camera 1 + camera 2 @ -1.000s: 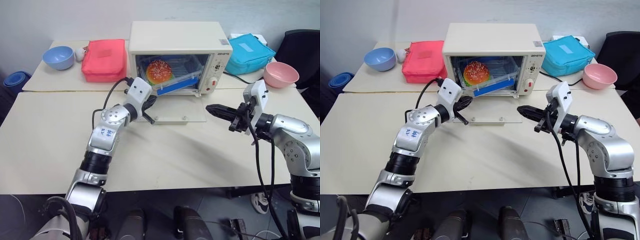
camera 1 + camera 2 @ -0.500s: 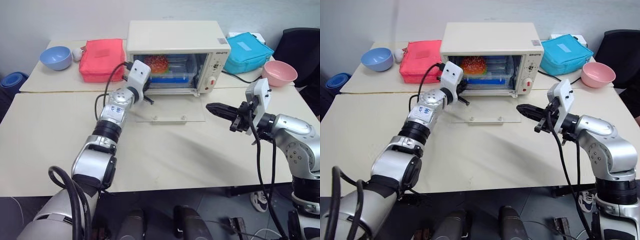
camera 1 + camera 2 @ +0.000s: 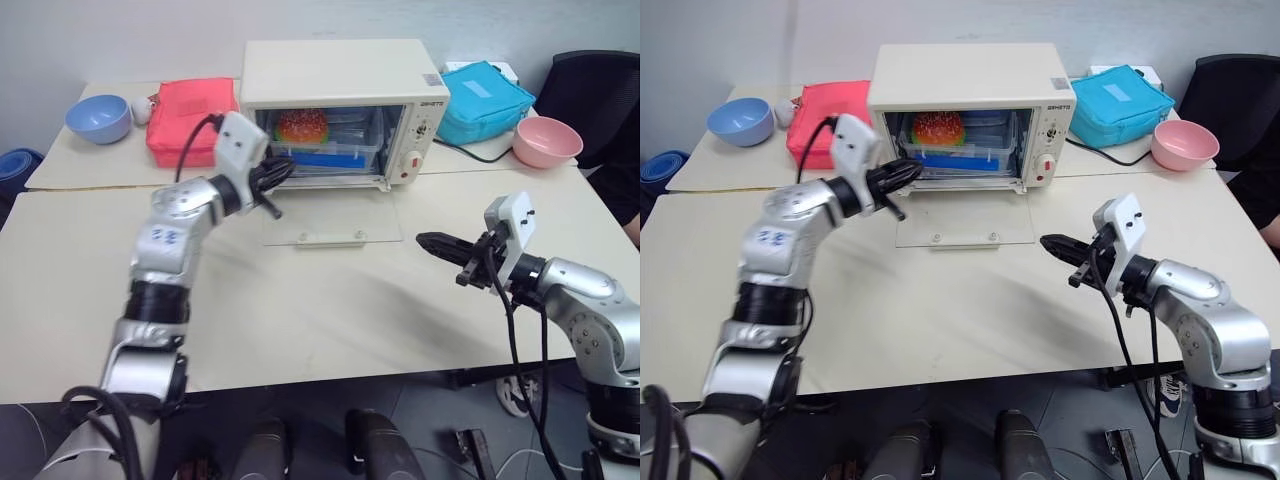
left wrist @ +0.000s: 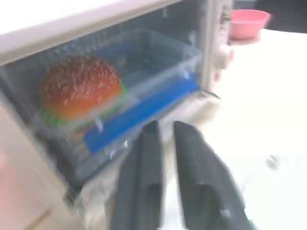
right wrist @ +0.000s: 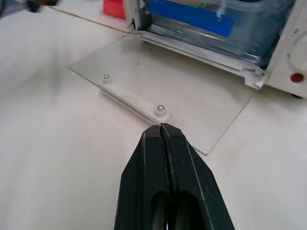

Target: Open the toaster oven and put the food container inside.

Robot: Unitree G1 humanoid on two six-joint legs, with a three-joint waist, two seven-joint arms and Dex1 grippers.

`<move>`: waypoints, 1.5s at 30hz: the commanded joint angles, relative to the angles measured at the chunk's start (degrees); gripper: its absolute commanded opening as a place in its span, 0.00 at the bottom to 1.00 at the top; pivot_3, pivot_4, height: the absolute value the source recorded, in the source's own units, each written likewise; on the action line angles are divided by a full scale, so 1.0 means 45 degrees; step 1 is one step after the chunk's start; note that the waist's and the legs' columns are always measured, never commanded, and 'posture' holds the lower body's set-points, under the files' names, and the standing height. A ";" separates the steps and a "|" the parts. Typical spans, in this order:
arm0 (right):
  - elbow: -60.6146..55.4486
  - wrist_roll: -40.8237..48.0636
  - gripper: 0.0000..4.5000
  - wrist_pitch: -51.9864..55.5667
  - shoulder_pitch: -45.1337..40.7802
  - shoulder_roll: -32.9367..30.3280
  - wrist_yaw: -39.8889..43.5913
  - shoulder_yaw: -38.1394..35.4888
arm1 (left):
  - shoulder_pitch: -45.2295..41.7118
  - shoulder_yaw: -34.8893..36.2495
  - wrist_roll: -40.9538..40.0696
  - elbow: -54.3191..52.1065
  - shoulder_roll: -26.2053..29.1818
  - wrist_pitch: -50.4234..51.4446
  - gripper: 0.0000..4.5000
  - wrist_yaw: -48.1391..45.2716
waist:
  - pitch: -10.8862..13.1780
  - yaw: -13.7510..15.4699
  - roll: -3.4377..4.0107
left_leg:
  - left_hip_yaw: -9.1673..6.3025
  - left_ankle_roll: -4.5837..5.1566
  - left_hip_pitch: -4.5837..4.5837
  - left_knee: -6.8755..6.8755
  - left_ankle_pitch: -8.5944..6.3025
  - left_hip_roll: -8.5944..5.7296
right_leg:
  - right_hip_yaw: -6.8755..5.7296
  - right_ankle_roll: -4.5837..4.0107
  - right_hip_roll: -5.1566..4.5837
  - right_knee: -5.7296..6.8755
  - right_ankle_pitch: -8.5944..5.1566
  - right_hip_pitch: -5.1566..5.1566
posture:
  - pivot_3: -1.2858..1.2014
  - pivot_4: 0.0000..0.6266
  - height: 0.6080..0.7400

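The cream toaster oven (image 3: 340, 75) stands at the table's back middle, its glass door (image 3: 330, 215) folded flat onto the table. The clear food container (image 3: 325, 135) with a sesame bun and a blue clip (image 4: 139, 112) sits level inside the oven. Just outside the oven's left front corner, my left gripper (image 3: 272, 178) points at the opening. Its fingers (image 4: 192, 158) stand slightly apart with nothing between them. My right gripper (image 3: 428, 241) hovers over the table right of the door, shut and empty, its tip (image 5: 160, 127) near the door's handle knobs.
A red lunch bag (image 3: 190, 115) lies left of the oven and a teal one (image 3: 485, 95) lies to its right. A blue bowl (image 3: 97, 117) sits at the far left, a pink bowl (image 3: 548, 140) at the far right, and a black chair (image 3: 600, 80) stands behind it.
The container went from tilted half out of the oven to level inside it. My left gripper opened a little and drew back up and left. My right gripper sank slightly.
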 commanded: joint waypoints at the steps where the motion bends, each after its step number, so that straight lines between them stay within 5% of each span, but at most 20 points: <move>1: -0.0105 -0.0837 0.00 -0.0744 0.0360 0.0811 -0.1020 0.0480 | 0.0788 0.1189 -0.1356 -0.2337 0.1585 0.1169 0.40 -0.1266 | 0.0000 0.0007 0.0002 | -0.0001 0.0002 0.0010 -0.0004 -0.0001 0.0000 | 0.0001 -0.0005 -0.0001 0.0001 -0.0003 0.0004 | 0.52 0.24 1.00; 4: 0.0834 -0.1886 0.00 -0.1579 0.0446 0.1641 -0.1683 0.1187 | 0.2058 0.2272 -0.2589 -0.3637 0.3388 0.1696 0.61 -0.2893 | -0.0001 -0.0007 0.0002 | -0.0002 0.0041 0.0015 -0.0006 -0.0022 -0.0003 | 0.0000 -0.0009 -0.0006 -0.0001 -0.0005 0.0011 | 0.52 0.24 1.00; 10: 0.2981 -0.3146 0.00 -0.3093 -0.0178 0.2572 -0.1886 0.1888 | 0.3501 0.3990 -0.4206 -0.4567 0.5137 0.2565 0.99 -0.3892 | -0.0001 0.0004 0.0000 | -0.0013 0.0060 0.0031 -0.0009 -0.0034 -0.0014 | -0.0016 -0.0028 -0.0025 -0.0033 -0.0014 0.0031 | 0.52 0.24 1.00; 21: 0.7667 -0.4434 0.00 -0.5743 -0.2919 0.3407 -0.1446 0.2119 | 0.3922 0.5509 -0.5310 -0.4496 0.5758 0.3721 0.99 -0.2690 | -0.0001 -0.0267 0.0000 | -0.0009 0.0062 0.0060 -0.0026 -0.0040 -0.0013 | -0.0017 -0.0038 -0.0018 0.0000 -0.0020 0.0037 | 0.52 0.24 1.00; 28: 0.5190 -0.2693 0.00 -0.3905 -0.5172 0.2738 -0.0991 0.0727 | 0.4084 0.5524 -0.5117 -0.4005 0.5851 0.3337 0.99 -0.2537 | 0.0008 -0.0372 0.0016 | -0.0002 0.0049 0.0050 -0.0044 -0.0045 -0.0009 | -0.0009 -0.0039 -0.0011 0.0010 -0.0020 0.0015 | 0.52 0.24 1.00; 35: 0.4370 -0.1257 0.00 -0.1393 -0.6629 -0.0031 0.0458 -0.0365 | 0.3492 0.5410 -0.4868 -0.2791 0.6061 0.2633 0.99 -0.2471 | -0.0018 -0.0195 -0.0027 | -0.0068 0.0040 0.0046 -0.0052 -0.0071 -0.0001 | -0.0065 -0.0095 -0.0022 -0.0018 -0.0051 0.0030 | 0.52 0.24 1.00; 38: 0.3836 -0.0701 0.13 -0.0487 -0.5540 -0.2127 0.2438 -0.0621 | 0.3482 0.5265 -0.4900 -0.2557 0.6269 0.2379 1.00 -0.2737 | -0.0019 -0.0177 -0.0029 | -0.0054 0.0084 0.0041 -0.0050 -0.0108 -0.0010 | -0.0059 -0.0112 -0.0037 -0.0022 -0.0060 0.0042 | 0.52 0.24 1.00; 45: 0.3840 0.1077 0.64 0.1269 -0.4464 -0.4758 0.4634 -0.2146 | 0.3590 0.5205 -0.4909 -0.2208 0.6451 0.1955 1.00 -0.3160 | -0.0001 -0.0344 0.0001 | -0.0003 0.0098 0.0032 -0.0049 -0.0124 0.0003 | -0.0031 -0.0104 -0.0023 -0.0035 -0.0057 0.0022 | 0.52 0.24 1.00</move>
